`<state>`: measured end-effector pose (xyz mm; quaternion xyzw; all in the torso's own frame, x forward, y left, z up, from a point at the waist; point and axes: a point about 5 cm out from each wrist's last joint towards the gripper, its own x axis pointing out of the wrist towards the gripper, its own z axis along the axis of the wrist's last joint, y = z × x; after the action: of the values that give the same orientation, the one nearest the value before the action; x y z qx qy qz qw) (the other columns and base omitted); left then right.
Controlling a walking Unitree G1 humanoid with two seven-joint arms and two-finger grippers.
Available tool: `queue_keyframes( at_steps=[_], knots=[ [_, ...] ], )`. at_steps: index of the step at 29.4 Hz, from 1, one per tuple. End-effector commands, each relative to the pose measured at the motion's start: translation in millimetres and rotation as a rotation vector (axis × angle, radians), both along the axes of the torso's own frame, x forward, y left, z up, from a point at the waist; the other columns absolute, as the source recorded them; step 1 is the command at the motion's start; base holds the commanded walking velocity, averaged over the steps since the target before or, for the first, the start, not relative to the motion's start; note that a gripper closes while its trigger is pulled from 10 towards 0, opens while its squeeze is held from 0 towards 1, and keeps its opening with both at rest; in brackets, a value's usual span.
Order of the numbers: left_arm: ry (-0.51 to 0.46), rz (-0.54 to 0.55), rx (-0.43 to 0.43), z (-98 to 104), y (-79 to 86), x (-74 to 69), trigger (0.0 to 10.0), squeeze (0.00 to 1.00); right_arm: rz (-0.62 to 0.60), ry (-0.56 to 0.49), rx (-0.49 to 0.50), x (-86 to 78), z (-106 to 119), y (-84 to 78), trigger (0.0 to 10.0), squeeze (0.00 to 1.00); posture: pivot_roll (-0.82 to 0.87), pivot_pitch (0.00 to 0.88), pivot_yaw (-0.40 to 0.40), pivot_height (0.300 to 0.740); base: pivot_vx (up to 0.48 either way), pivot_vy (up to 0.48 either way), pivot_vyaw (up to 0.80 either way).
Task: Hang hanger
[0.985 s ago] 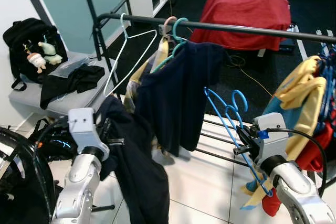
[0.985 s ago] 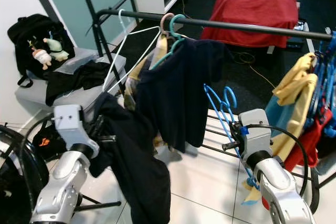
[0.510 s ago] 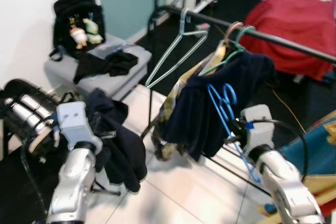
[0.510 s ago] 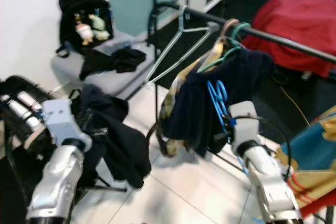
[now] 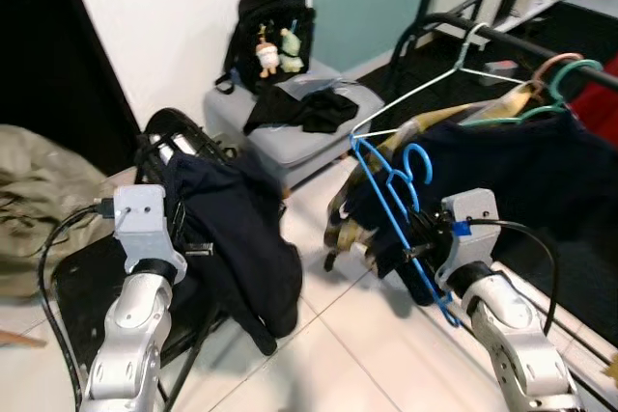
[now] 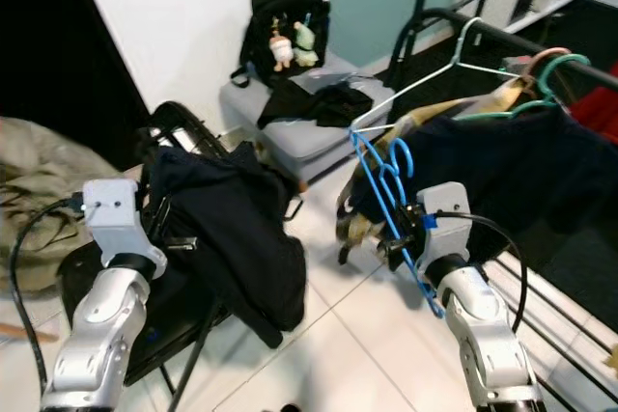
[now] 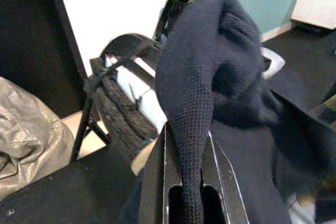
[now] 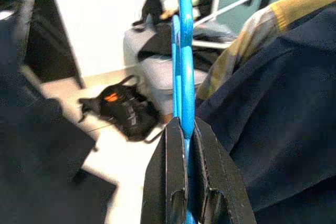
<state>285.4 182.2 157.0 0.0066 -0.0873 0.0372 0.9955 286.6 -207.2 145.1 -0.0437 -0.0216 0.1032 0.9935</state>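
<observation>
Right gripper (image 5: 425, 243) has its two black fingers (image 8: 173, 182) squeezed tight on the blue hanger (image 5: 396, 209). It sits lower right of centre in the head views, with the hook poking up above the gripper and the rest slanting down past the silver wrist. So the hanger is in the gripper, held out in front of the clothes rail (image 5: 512, 41), not on it.

Left gripper (image 5: 198, 248) is clamped on a dark navy knit garment (image 7: 210, 77). In the left wrist view the fabric runs right down between the fingers and bunches up beyond them. In the head views it droops in a big dark heap, centre left, over a black folding chair (image 5: 169, 142).

Further out, in the upper right, the rail carries a white wire hanger (image 5: 435, 94), a teal hanger (image 5: 570, 79) and a pinkish one, with a dark navy shirt (image 5: 521, 171) and a yellowish plaid piece (image 5: 406, 132) hanging below. Top centre there's a grey bench (image 5: 290, 142) with a black cloth (image 5: 299, 113) on it and a black backpack (image 5: 266, 26) with little plush toys (image 5: 275, 50) against the white wall. A beige cover (image 5: 39, 190) sits at the left edge, and a small black bag with an orange mark (image 8: 118, 108) lies on the tile floor (image 5: 338, 354).
</observation>
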Motion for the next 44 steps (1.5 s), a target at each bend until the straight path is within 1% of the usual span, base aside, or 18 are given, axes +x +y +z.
queue_keyframes(
  at_steps=[1,3,4,5,6,7,10,11,12,19,22,26,29,31,33,35,39,44],
  knots=[
    [-0.005,0.022,0.02,3,9.7,-4.0,10.0,0.0,0.022,-0.011,0.032,-1.4,0,4.4,10.0,0.0,-0.02,0.151,0.011,0.74,0.0,0.0,0.79],
    [0.001,0.015,0.018,3,10.0,-4.3,10.0,0.0,0.023,-0.01,0.036,-1.7,0,4.5,10.0,0.0,-0.02,0.151,0.012,0.74,0.0,0.0,0.79],
    [0.018,-0.049,0.005,0,7.5,-4.5,10.0,0.0,0.025,-0.012,0.045,-2.6,0,5.0,10.0,0.0,-0.02,0.158,0.02,0.74,0.0,0.0,0.79],
    [0.044,-0.155,-0.026,-3,3.3,-5.8,10.0,0.0,0.033,-0.018,0.075,-4.8,1,5.3,10.0,0.0,-0.03,0.159,0.026,0.74,0.0,0.0,0.79],
    [0.044,-0.155,-0.026,-3,3.3,-5.8,10.0,0.0,0.033,-0.018,0.075,-4.8,1,5.3,10.0,0.0,-0.03,0.159,0.026,0.74,0.0,0.0,0.79],
    [0.058,-0.232,-0.047,-5,1.3,-7.5,10.0,0.0,0.044,-0.023,0.109,-7.1,3,4.6,10.0,0.0,-0.03,0.161,0.028,0.74,0.0,0.0,0.77],
    [0.058,-0.232,-0.047,-5,1.3,-7.5,10.0,0.0,0.044,-0.023,0.109,-7.1,3,4.6,10.0,0.0,-0.03,0.161,0.028,0.74,0.0,0.0,0.77],
    [0.076,-0.29,-0.069,-7,1.7,-10.4,10.0,0.0,0.059,-0.028,0.153,-10.7,5,2.9,10.0,0.0,-0.04,0.169,0.036,0.74,0.0,0.0,0.58],
    [0.105,-0.347,-0.061,-11,2.6,-14.7,10.0,0.0,0.106,-0.049,0.215,-18.2,10,3.9,10.0,0.0,-0.05,0.172,0.043,0.74,0.0,0.0,0.6],
    [0.116,-0.372,-0.057,-12,1.5,-16.2,10.0,0.0,0.129,-0.066,0.246,-21.4,13,5.5,10.0,0.0,-0.05,0.172,0.043,0.74,0.0,0.0,0.65],
    [0.105,-0.42,-0.065,-8,-4.0,-18.7,10.0,0.0,0.159,-0.087,0.286,-21.0,17,7.6,10.0,0.0,-0.04,0.175,0.032,0.74,0.0,0.0,0.77],
    [0.104,-0.401,-0.088,-10,-4.1,-19.7,10.0,0.0,0.184,-0.094,0.309,-20.2,20,9.2,10.0,0.0,-0.05,0.177,0.03,0.74,0.0,0.0,0.77],
    [0.104,-0.37,-0.11,-11,-0.4,-19.6,10.0,0.0,0.195,-0.093,0.312,-21.4,20,10.0,10.0,0.0,-0.04,0.178,0.03,0.74,0.0,0.0,0.76],
    [0.1,-0.34,-0.119,-10,4.1,-19.3,10.0,0.0,0.2,-0.098,0.343,-22.6,21,8.7,10.0,0.0,-0.04,0.176,0.032,0.74,0.0,0.0,0.77],
    [0.097,-0.327,-0.117,-10,5.8,-19.3,10.0,0.0,0.205,-0.104,0.365,-22.8,22,8.1,10.0,0.0,-0.04,0.176,0.034,0.74,0.0,0.0,0.76],
    [0.091,-0.295,-0.12,-10,9.4,-19.2,10.0,0.0,0.221,-0.122,0.418,-22.9,26,8.7,10.0,0.0,-0.03,0.176,0.037,0.74,0.0,0.0,0.77],
    [0.086,-0.257,-0.123,-10,12.8,-19.3,10.0,0.0,0.236,-0.125,0.434,-23.0,27,10.0,10.0,0.0,-0.03,0.175,0.037,0.74,0.0,0.0,0.76],
    [0.092,-0.251,-0.119,-10,13.7,-19.7,10.0,0.0,0.248,-0.123,0.449,-23.4,27,10.8,10.0,0.0,-0.03,0.174,0.038,0.74,0.0,0.0,0.76]
  ],
)
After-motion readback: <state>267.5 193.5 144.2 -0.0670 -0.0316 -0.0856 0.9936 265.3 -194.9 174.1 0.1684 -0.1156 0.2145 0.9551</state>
